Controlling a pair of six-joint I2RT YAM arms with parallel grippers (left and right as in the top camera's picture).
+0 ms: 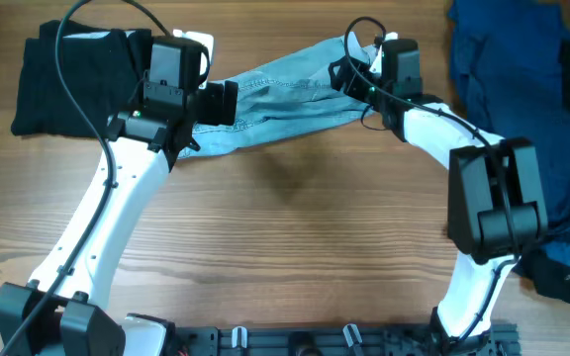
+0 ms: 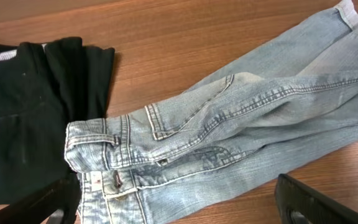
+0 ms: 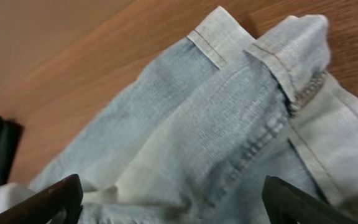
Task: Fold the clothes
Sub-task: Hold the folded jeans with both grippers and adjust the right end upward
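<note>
The pale blue denim shorts lie bunched in a slanting band across the far middle of the table. In the left wrist view the waistband, button and a pocket show, with a cuffed hem at the top right. My left gripper hovers over the waistband end, and its jaws are wide open with nothing between them. My right gripper is over the leg-hem end. Its jaws are wide open above the cuffed hems.
A black garment lies at the far left, touching the shorts' waistband; it also shows in the left wrist view. A heap of dark navy garments covers the far right. Bare wooden table spreads in front.
</note>
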